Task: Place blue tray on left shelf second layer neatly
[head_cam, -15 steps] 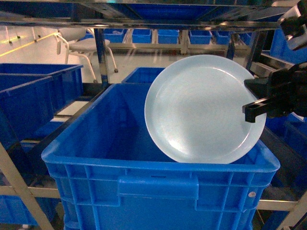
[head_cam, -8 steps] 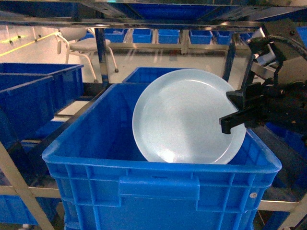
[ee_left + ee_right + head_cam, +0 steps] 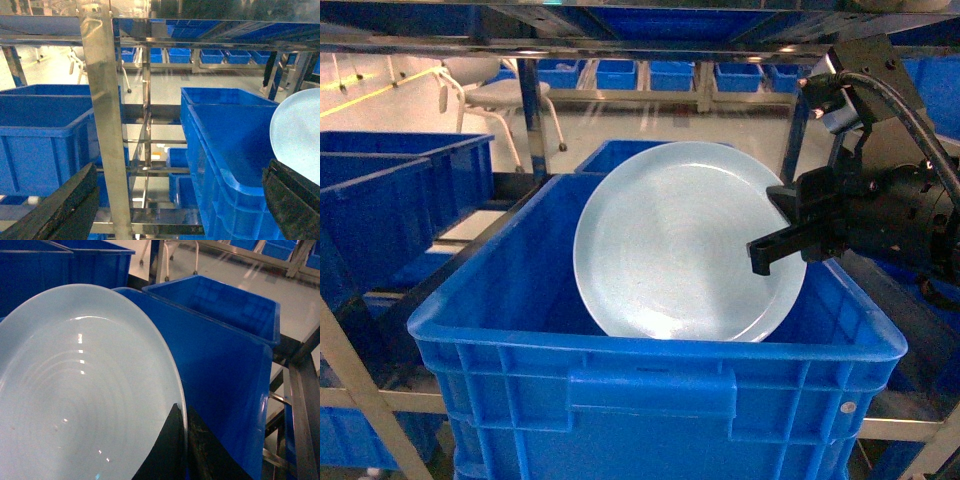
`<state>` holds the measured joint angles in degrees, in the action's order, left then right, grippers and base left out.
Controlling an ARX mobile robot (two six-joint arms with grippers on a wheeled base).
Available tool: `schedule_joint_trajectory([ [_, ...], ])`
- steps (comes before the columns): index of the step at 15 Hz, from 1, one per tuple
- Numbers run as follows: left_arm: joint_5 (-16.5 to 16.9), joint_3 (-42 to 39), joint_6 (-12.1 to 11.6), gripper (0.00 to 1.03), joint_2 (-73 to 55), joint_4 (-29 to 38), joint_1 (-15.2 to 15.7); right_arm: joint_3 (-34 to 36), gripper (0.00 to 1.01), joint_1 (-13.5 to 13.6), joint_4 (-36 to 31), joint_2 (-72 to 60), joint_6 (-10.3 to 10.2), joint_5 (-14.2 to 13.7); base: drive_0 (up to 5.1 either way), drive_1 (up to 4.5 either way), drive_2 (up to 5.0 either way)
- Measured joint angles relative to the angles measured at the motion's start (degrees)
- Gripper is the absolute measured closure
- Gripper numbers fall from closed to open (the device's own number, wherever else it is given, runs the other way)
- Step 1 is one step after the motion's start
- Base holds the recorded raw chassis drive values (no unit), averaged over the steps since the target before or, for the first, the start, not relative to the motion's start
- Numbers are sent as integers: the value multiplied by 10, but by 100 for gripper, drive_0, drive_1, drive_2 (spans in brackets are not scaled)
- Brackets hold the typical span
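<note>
We see right gripper [image 3: 775,225] jaws clamped on white plate [image 3: 670,245] rim, plate tilted inside big blue crate [image 3: 650,375]; steel post [image 3: 107,125] beside; left gripper [image 3: 175,205] jaws apart

The white plate [image 3: 685,240] stands nearly on edge, tilted, its pale face toward the camera and its lower rim hidden behind the near wall of a large deep-blue crate [image 3: 650,385]; the right gripper [image 3: 782,235] clamps the plate's right rim, black fingers [image 3: 775,250] lying across the face; a black cable [image 3: 905,105] loops over the arm; a second crate [image 3: 390,215] sits to the left, beyond a steel shelf post [image 3: 530,110]; farther back, a white chair [image 3: 505,95] stands on the pale floor, with a row of small blue bins [image 3: 650,75] behind it.
</note>
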<state>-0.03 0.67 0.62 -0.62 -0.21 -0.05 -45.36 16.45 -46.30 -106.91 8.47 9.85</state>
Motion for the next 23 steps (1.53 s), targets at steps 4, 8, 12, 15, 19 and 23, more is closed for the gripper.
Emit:
schedule_joint_trajectory([
  [4, 0, 0, 0, 5, 0, 0, 0, -2, 60, 1, 0, 0, 1, 2, 0, 0, 0],
  [8, 0, 0, 0, 5, 0, 0, 0, 40, 5, 6, -18, 14, -5, 2, 0, 0, 0],
  [12, 0, 0, 0, 5, 0, 0, 0, 92, 3, 32, -22, 75, -9, 2, 0, 0, 0],
  [15, 0, 0, 0, 5, 0, 0, 0, 113, 3, 40, -22, 123, -9, -1, 0, 0, 0],
  [19, 0, 0, 0, 5, 0, 0, 0, 170, 3, 46, 39, 273, -16, 10, 0, 0, 0],
  [23, 0, 0, 0, 5, 0, 0, 0, 251, 3, 40, 121, 459, -27, 9, 0, 0, 0],
])
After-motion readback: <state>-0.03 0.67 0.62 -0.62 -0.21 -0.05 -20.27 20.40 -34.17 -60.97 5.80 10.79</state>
